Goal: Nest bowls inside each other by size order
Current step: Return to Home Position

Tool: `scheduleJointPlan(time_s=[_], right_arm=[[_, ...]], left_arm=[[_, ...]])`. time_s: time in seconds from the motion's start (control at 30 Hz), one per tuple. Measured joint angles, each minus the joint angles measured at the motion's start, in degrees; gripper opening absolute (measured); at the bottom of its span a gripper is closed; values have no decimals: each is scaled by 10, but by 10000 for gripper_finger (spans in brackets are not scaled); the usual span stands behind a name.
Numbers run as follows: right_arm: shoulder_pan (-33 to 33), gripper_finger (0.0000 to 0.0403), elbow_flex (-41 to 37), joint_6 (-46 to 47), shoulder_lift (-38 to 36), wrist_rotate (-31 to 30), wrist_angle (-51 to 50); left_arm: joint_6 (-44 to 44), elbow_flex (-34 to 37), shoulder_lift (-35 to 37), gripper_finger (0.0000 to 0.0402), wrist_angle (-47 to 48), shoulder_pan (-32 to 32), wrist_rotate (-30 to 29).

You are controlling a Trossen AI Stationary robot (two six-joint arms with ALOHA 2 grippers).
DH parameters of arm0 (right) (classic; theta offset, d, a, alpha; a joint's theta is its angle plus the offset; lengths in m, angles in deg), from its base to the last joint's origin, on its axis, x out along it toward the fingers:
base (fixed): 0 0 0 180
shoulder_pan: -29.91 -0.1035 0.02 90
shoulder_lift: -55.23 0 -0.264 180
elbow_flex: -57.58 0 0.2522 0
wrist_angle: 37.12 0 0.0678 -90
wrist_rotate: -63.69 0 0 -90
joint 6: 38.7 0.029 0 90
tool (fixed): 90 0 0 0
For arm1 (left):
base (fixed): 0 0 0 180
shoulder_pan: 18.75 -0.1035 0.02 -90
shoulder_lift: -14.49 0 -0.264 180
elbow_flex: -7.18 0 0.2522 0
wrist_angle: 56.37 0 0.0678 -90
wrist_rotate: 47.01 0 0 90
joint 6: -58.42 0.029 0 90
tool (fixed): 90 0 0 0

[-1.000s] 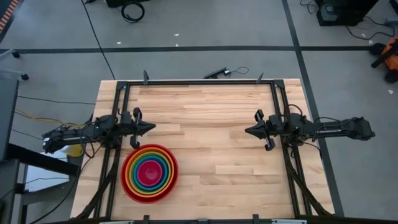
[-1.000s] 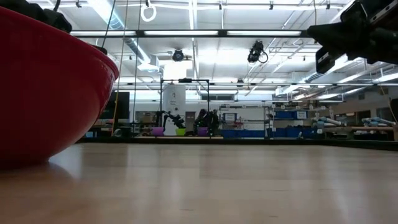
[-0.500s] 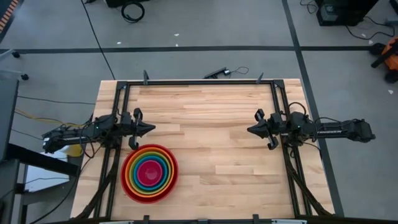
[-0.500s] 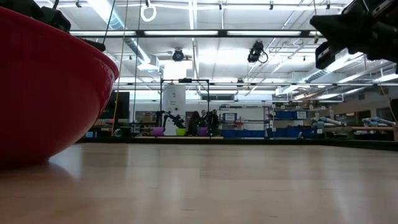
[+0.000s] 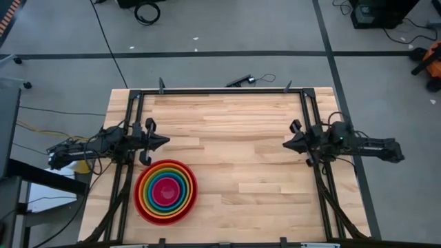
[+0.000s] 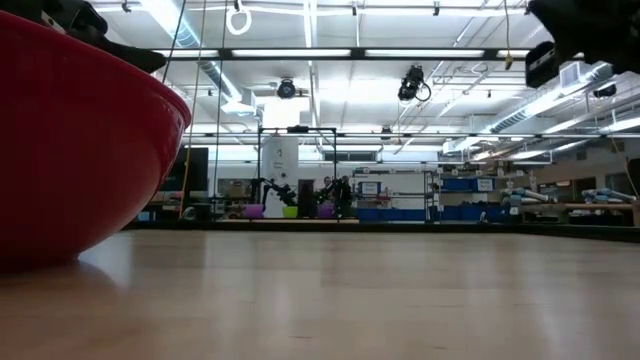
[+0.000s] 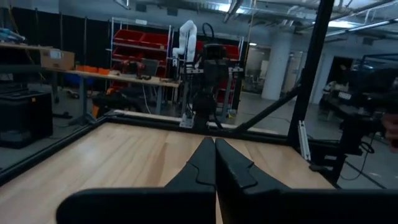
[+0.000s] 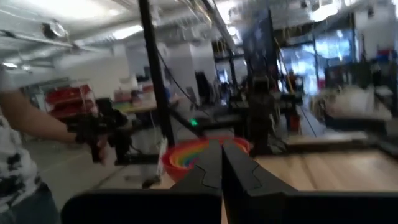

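The six bowls sit nested near the table's front left: red bowl (image 5: 143, 205) outermost, then orange (image 5: 147, 175), yellow, green (image 5: 181, 189), blue (image 5: 154, 181), and magenta-pink (image 5: 166, 192) in the middle. The red bowl's wall (image 6: 70, 150) fills the left of the low view. The stack also shows in the right wrist view (image 8: 193, 153). My left gripper (image 5: 167, 141) is shut and empty, above the table just beyond the bowls. My right gripper (image 5: 285, 145) is shut and empty at the table's right side.
A black metal frame (image 5: 220, 91) runs along the table's far edge and down both sides. Bare wood (image 5: 241, 172) lies between the two arms. A person (image 8: 18, 143) stands beyond the table in the right wrist view.
My right gripper has drawn back toward the table's right edge and risen. My left gripper has risen a little. The bowls have stayed where they were.
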Motion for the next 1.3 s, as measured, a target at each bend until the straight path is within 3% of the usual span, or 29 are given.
scheduleJointPlan(time_s=[0.13,0.27,0.47,0.73,1.0,1.3], right_arm=[[0,2,-10,5,-78,-2,-52],[0,2,-13,15,-71,-5,-68],[-1,2,-62,50,-66,-35,33],[-2,6,-65,31,-58,-43,32],[-2,31,-65,27,-58,-58,30],[-2,31,-65,27,-58,-58,30]], left_arm=[[3,-1,-1,0,3,6,3],[12,-1,-2,0,5,9,4],[-7,24,-2,0,-40,11,-6],[-1,25,-7,0,-30,25,-34],[-1,25,-7,0,-18,25,-34],[-1,25,-7,0,-18,25,-34]])
